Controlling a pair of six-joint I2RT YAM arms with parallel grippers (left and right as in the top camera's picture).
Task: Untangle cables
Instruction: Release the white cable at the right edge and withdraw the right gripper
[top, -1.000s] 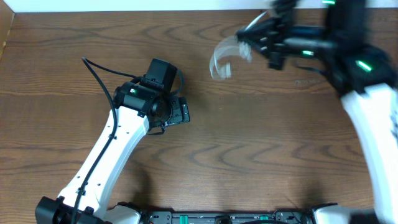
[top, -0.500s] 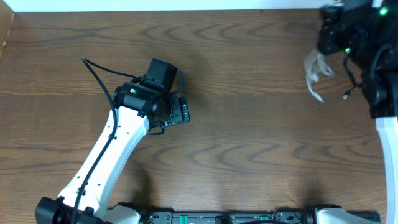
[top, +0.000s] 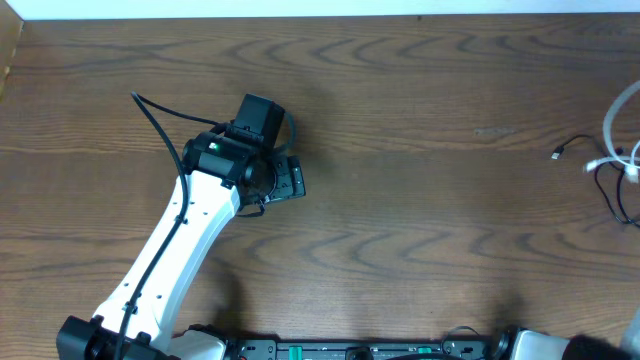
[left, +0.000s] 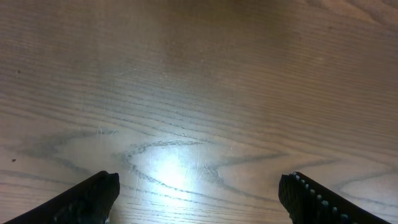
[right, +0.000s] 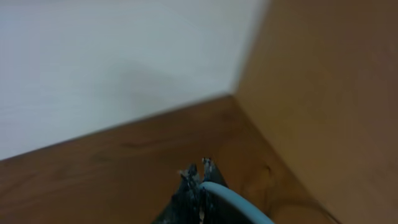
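- L gripper (left: 199, 186): jaws wide apart, nothing btwn, over bare wooden table (left: 186, 93).
- R gripper (right: 198, 175): tips pinched together on pale cable (right: 231, 200).
- Black cable lies at table's right edge, white cable hangs above it.

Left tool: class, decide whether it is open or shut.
Open. The left tool's fingers sit far apart at the left wrist view's lower corners, only bare table between them.
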